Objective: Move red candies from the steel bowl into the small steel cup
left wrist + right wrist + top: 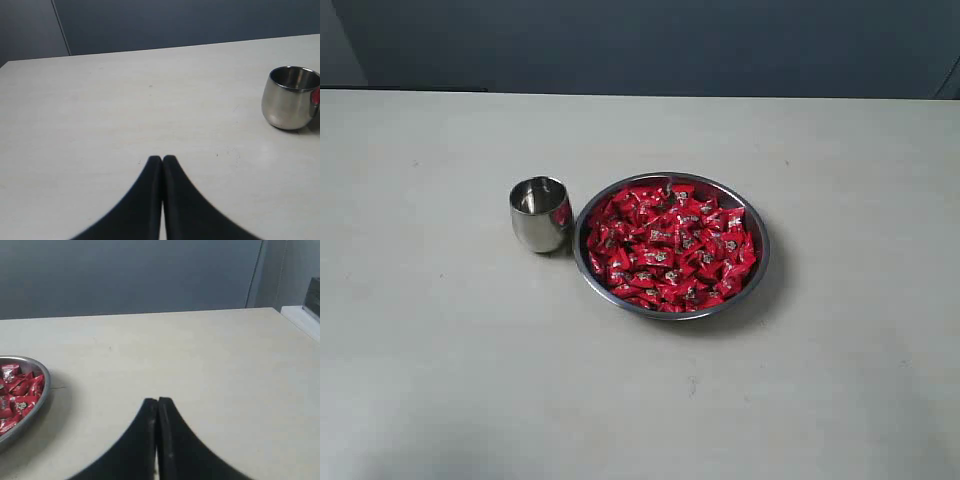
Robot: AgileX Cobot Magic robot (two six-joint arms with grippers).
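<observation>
The steel bowl sits near the table's middle, heaped with red candies. The small steel cup stands upright just left of it, almost touching its rim; nothing red shows inside it. Neither arm appears in the exterior view. In the left wrist view my left gripper is shut and empty over bare table, well short of the small steel cup. In the right wrist view my right gripper is shut and empty, off to the side of the steel bowl and its red candies.
The pale table runs wide on all sides of the bowl and cup. A dark wall stands behind its far edge. A white ledge lies past the table's corner in the right wrist view.
</observation>
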